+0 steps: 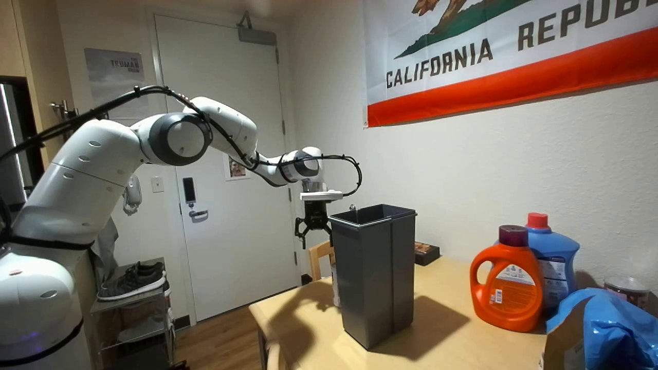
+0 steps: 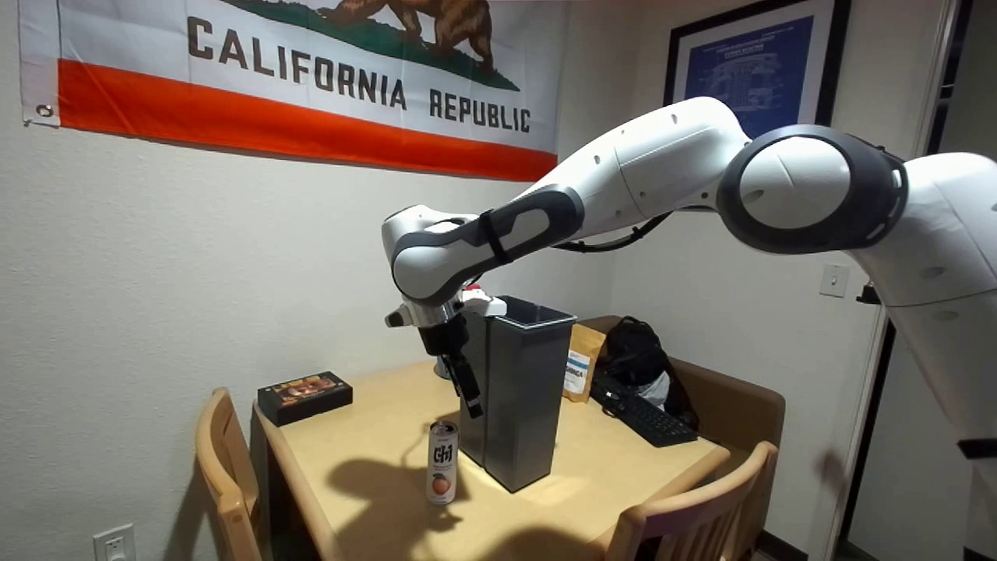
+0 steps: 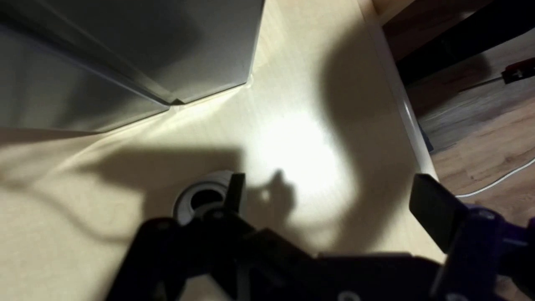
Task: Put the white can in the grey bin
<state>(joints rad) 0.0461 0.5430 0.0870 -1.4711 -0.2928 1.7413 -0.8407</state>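
Observation:
The white can [image 2: 442, 467] stands upright on the table, close beside the grey bin [image 2: 523, 405]. In an exterior view only a thin strip of the can [image 1: 335, 289] shows past the edge of the grey bin [image 1: 378, 277]. My gripper [image 2: 472, 407] is open and empty, pointing down above the can's level, beside the bin. It also shows in an exterior view [image 1: 317, 239], one finger partly hidden by the bin. In the wrist view the can's top [image 3: 213, 179] lies below and partly behind the left finger, outside the gap between the fingers [image 3: 328, 196]. The bin [image 3: 175, 50] shows at the upper left.
A black box [image 2: 305, 397] lies at the table's edge. An orange jug [image 1: 506, 288], a blue bottle [image 1: 558, 262] and a blue bag [image 1: 617, 329] stand on the table. A keyboard [image 2: 650, 417] lies on the table [image 2: 389, 397]. Chairs [image 2: 226, 475] stand at the table.

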